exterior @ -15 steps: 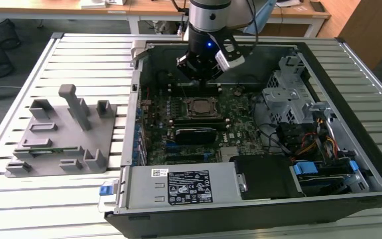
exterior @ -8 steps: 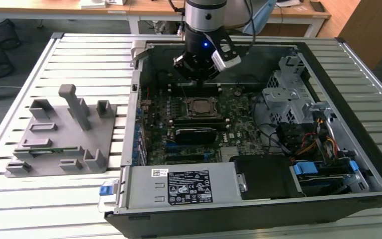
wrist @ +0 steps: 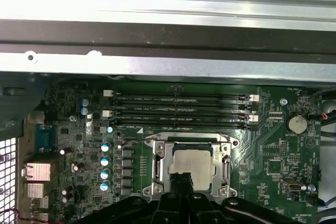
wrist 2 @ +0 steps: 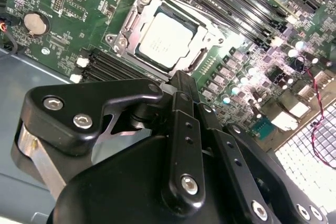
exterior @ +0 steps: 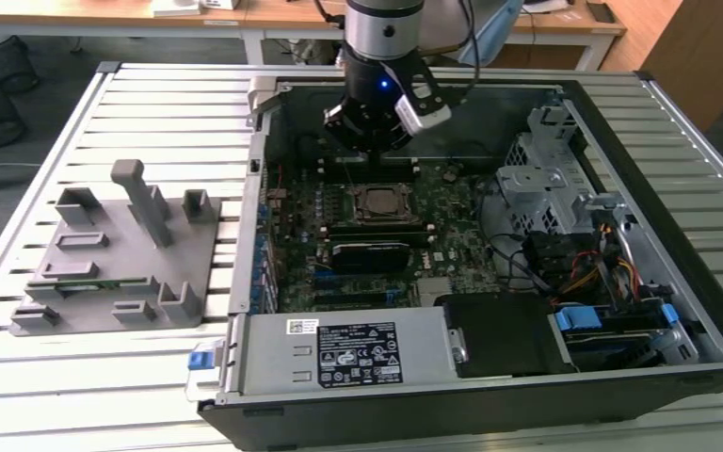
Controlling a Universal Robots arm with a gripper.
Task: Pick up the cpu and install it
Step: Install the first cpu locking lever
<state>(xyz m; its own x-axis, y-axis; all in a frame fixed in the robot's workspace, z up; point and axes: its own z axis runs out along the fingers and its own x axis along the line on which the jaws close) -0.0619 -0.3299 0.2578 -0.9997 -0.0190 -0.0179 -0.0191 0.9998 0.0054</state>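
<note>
Item: cpu [wrist 2: 165,39], square chip with pale silver-grey top, lying flat in the socket frame [wrist 2: 126,22] on the motherboard [wrist: 273,145] of the open computer case [exterior: 663,113]. In both wrist views the chip sits square inside the frame, its top bare and level; also marked in the first wrist view, cpu [wrist: 195,165].

Tool: gripper [wrist 2: 181,80], black, on the single arm, hanging over the board inside the case; in the exterior view the gripper [exterior: 368,141] stands above the far part of the board. Fingers appear drawn together to a narrow tip, with nothing seen between them; judged closed and empty, though the tip itself is partly hidden by the gripper's own body.

Relation of note: the chip lies just ahead of and below the fingertip line, apart from it, not touching. In the second wrist view the tip overlaps the near edge of the socket frame, the chip's near corner just beyond. Being square, the chip has no long axis; its edges run with the frame's edges and stand at a skew to the gripper body in that view.

Adjacent: memory slots [wrist: 181,109] beyond the socket from the tool; coin cell [wrist 2: 35,22] off to one side.

Status, as judged: chip seated in the socket, the tool clear of it.
</note>
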